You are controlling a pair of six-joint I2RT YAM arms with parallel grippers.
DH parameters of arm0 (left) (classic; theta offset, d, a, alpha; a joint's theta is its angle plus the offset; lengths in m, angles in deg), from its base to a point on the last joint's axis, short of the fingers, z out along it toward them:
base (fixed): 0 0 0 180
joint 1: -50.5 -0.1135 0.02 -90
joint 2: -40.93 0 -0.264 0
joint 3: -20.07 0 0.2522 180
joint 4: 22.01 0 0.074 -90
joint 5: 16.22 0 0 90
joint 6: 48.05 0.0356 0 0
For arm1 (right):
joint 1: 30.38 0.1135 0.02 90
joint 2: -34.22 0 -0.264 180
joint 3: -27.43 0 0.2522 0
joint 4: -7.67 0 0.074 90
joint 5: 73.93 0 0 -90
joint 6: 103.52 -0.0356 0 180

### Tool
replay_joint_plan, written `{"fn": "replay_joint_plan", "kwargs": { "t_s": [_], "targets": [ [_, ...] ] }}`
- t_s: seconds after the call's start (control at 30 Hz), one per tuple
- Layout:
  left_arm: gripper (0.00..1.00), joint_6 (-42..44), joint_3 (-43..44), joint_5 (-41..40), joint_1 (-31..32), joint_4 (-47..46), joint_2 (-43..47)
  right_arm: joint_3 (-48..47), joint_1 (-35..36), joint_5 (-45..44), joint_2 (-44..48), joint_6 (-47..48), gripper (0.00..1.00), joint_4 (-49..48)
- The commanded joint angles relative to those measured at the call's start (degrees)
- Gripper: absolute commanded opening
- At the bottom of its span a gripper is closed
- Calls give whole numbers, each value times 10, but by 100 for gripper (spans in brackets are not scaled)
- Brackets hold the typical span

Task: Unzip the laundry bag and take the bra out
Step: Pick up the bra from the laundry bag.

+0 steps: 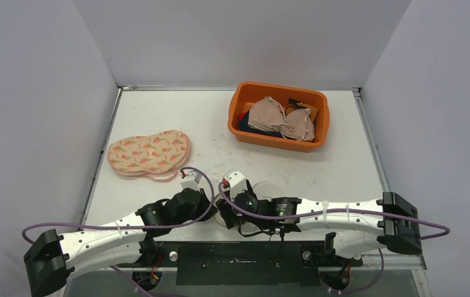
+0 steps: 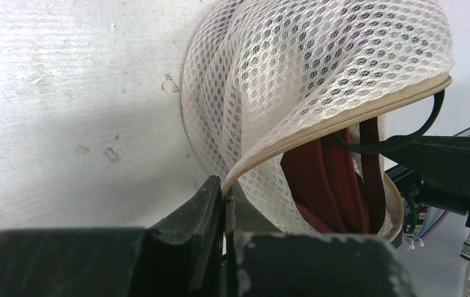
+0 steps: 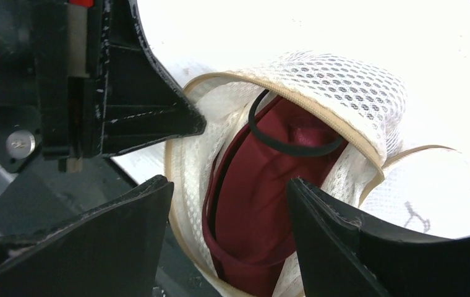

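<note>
Here, at the near edge of the table [image 1: 220, 124], the left gripper [image 2: 223, 204] is pinching the beige-taped rim of the mesh laundry bag [image 2: 319, 55], its jaws pressed together on the fabric. The right gripper [image 3: 230, 184] is hovering with its jaws spread wide and nothing between them, straddling the bag's gaping mouth. The bag is lying between the two wrists, already unzipped far enough for the dark red bra [image 3: 251, 204] to be showing inside, tucked under a black loop [image 3: 294, 150] that is probably the zipper's pull cord. The extraction looks to be the step in hand. Doing it well likely means lowering the spread fingers past the zipper tape [image 2: 344, 120] and closing on red fabric alone, catching neither the mesh nor the loop. Meanwhile the left grip should be anchoring the rim so the bag is not lifting with the garment. Farther back, a carrot-patterned pouch [image 1: 149, 151] is lying flat at the left. An orange tub [image 1: 319, 139] is sitting at the far right, holding a beige bra [image 1: 269, 114] over darker clothing. By count: two arms, one mesh bag, one red bra inside it, one pouch and one tub. Whether the tub is carrying one beige bra or more cannot be told.
</note>
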Motion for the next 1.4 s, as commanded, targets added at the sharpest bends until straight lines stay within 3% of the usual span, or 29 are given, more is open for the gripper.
{"fn": "replay_joint_plan", "kwargs": {
  "t_s": [0.0,0.43,0.7,0.93,1.37],
  "targets": [
    [0,3,19,3,0,-22,8,-48,17,-89,-36,10,67,38],
    [0,1,11,5,0,-27,12,-79,26,-113,-105,13,37,60],
    [0,1,11,6,-1,-27,14,-85,26,-115,-121,11,41,65],
    [0,1,13,6,0,-24,15,-83,26,-113,-120,11,6,68],
    [0,31,67,-16,-6,10,3,-41,-20,28,24,132,5,57]
  ]
}}
